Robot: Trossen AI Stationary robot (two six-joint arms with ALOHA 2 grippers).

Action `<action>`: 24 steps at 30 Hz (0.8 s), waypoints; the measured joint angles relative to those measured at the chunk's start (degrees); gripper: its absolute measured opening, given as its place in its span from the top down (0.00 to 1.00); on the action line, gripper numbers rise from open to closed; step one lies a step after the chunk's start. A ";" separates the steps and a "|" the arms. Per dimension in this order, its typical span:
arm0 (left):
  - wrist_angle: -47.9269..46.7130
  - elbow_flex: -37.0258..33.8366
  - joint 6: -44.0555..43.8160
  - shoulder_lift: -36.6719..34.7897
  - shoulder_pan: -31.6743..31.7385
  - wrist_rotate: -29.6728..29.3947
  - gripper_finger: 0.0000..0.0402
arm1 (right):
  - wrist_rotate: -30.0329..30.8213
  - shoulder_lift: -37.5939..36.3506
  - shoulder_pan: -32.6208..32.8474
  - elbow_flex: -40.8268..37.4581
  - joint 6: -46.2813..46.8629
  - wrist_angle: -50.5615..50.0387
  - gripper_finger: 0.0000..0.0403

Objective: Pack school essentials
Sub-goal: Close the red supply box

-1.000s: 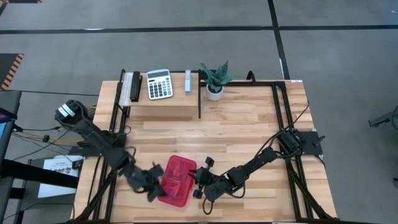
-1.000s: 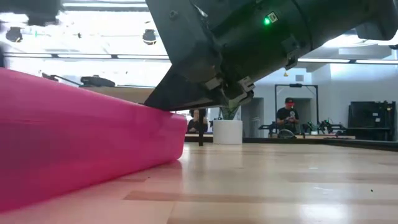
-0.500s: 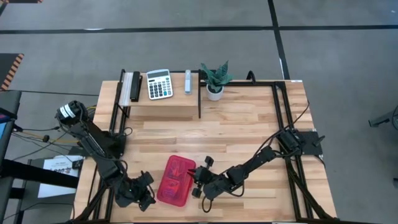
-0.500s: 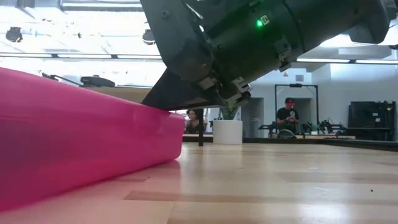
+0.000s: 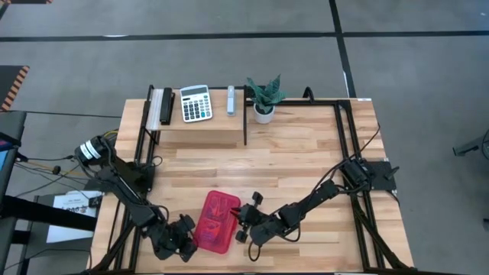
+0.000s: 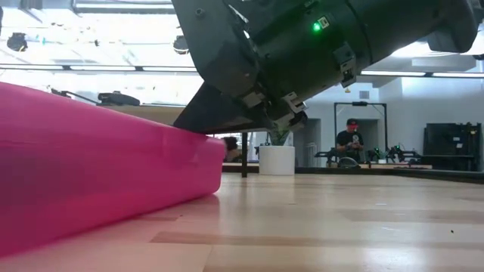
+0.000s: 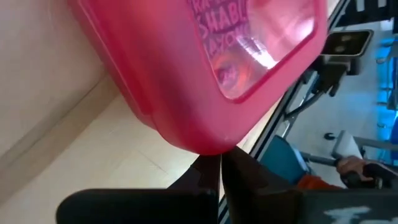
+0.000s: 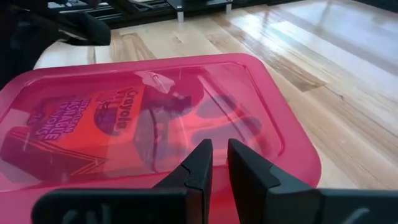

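Left gripper [image 5: 186, 238] back beside pink case [image 5: 216, 221], its fingers pressed together, right gripper [image 5: 243, 223] opposite.

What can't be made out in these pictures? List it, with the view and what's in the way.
- Right wrist view: the tinted lid of the pink case shows only the crayon box; the other contents are dark shapes.
- Low view: the case wall and an arm fill part of the frame, hiding the tabletop behind them.
- High view: the left gripper is too small to tell whether it touches the case.
- Left wrist view: the case is cut off by the edges.
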 joint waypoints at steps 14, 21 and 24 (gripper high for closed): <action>-7.80 0.21 6.33 -0.32 5.00 -1.48 1.00 | 0.51 -0.04 1.37 -0.02 2.87 -0.85 0.82; -15.16 -0.03 9.49 -0.15 8.24 -4.26 1.00 | 0.02 -0.07 2.59 0.02 6.03 -0.89 0.82; -16.33 -0.07 12.78 -0.13 10.62 -6.43 1.00 | -0.04 -0.09 2.87 0.02 6.20 -0.89 0.82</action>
